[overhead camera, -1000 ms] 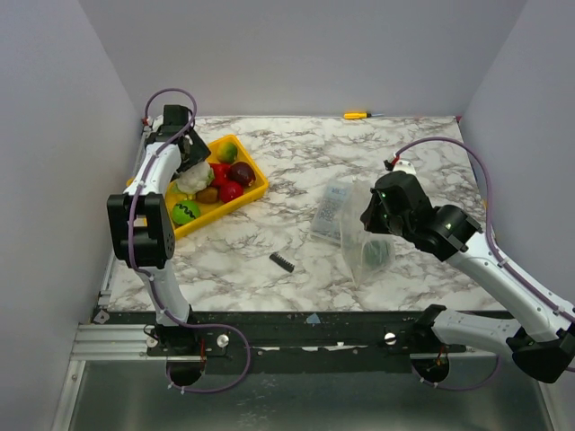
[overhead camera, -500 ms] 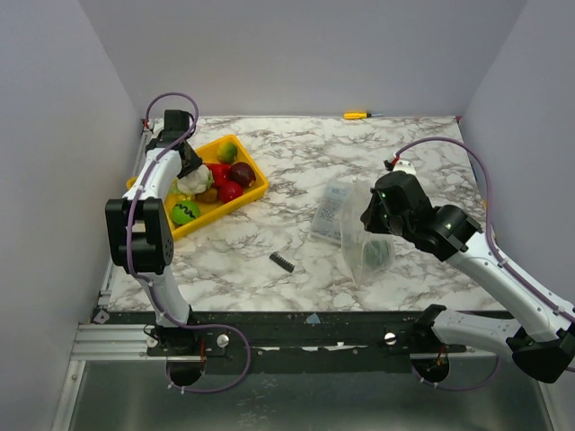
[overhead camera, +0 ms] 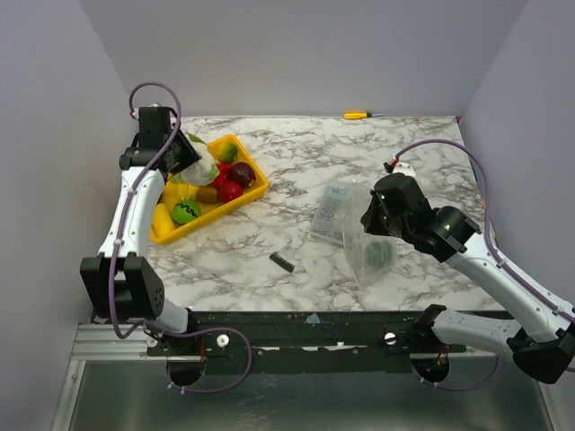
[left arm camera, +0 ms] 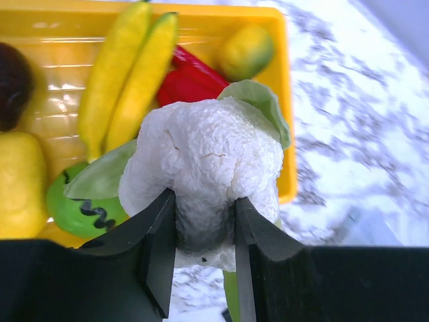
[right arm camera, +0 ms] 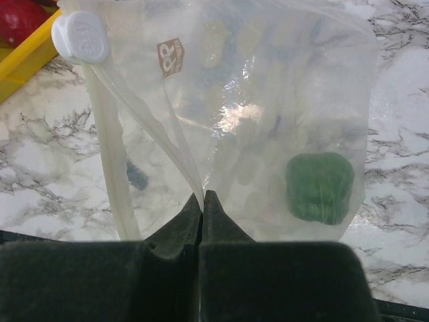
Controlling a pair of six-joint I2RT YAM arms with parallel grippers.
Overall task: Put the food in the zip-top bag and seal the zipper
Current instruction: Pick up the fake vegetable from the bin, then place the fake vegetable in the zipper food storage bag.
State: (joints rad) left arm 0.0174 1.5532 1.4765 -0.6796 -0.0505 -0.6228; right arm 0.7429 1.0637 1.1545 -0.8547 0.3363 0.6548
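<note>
L hand (left arm camera: 204,213) gripping; R hand (right arm camera: 202,200) pinched shut.

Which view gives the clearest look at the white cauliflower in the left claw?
The left wrist view: the cauliflower fills the frame, pinched in the left claw, with the yellow tray behind it. The top view shows it small and partly covered by the claw. The right wrist view does not show it.

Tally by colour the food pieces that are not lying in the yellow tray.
White: 1, the cauliflower, gripped by the left gripper above the yellow tray
Dark green: 1, the green piece inside the zip-top bag
Total: 2
</note>
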